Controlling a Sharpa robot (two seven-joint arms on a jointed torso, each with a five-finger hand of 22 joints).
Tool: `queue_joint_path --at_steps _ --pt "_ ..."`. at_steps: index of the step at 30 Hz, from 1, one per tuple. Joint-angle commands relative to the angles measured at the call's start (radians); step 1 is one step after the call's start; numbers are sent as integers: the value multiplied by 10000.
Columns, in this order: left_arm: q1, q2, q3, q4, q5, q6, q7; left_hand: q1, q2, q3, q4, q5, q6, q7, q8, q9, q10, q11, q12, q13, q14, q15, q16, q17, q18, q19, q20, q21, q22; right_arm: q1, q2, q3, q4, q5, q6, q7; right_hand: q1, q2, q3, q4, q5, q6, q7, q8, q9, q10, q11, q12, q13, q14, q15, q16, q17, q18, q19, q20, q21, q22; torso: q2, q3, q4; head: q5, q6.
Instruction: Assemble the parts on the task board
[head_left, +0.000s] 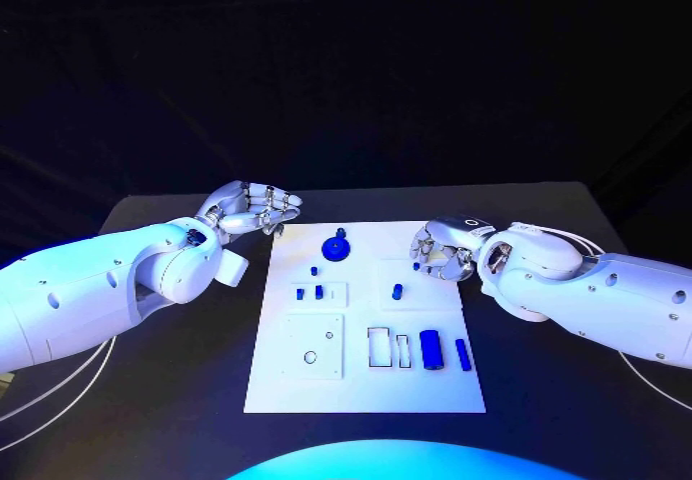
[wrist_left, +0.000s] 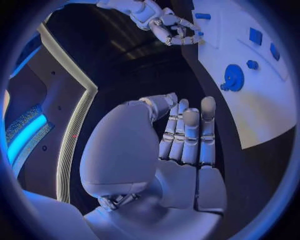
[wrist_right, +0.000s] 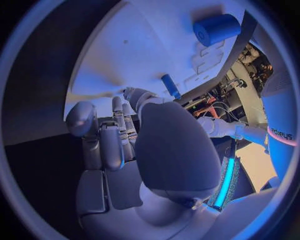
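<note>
You see the left hand (head_left: 254, 210) at ten o'clock over the dark tabletop (head_left: 173, 390), fingers curled, empty. The white task board (head_left: 325, 385) sits centre with blue parts (head_left: 430, 350). At two o'clock, the right hand (head_left: 443, 252), loosely curled and empty, hovers above the board's edge.

The head camera looks down on the task board (head_left: 366, 390), which each wrist camera views closely from behind its own hand.
</note>
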Motion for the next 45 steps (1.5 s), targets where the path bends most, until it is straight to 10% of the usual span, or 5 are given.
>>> queue_joint_path --at_steps 1,34,45 --pt "13 -14 13 97 702 80 504 -78 49 -64 4 29 -56 0 56 17 -94 6 -63 -14 -74 -9 -71 -23 132 -61 -9 -61 -13 -29 70 3 81 -639 238 -284 -94 10 79 5 4 58 1 0 4 92 -13 -67 -22 489 -69 56 34 -125 79 -14 113 41 1 2 -11 0 1" --pt "16 -1 26 144 692 177 394 -280 88 -344 101 3 -207 17 155 66 -242 42 -70 -42 -121 39 -34 -39 137 -119 56 -188 -79 -411 564 -27 -145 -1430 1286 -883 -559 500 655 -313 -134 892 -249 384 292 1250 -270 -239 -337 513 -293 271 157 -257 379 -144 960 658 -3 15 -11 -73 -136" --pt "15 -4 48 161 538 -196 768 -157 80 -377 -8 76 -277 15 197 83 -264 37 -45 -47 -166 33 -30 -74 145 -114 60 -215 -94 -475 554 -54 -134 -1858 1318 -1095 -464 661 1553 -1351 223 1137 -305 552 578 1895 -386 -626 -411 457 -428 153 -182 -290 431 -293 1207 948 -6 13 -30 -67 -149"
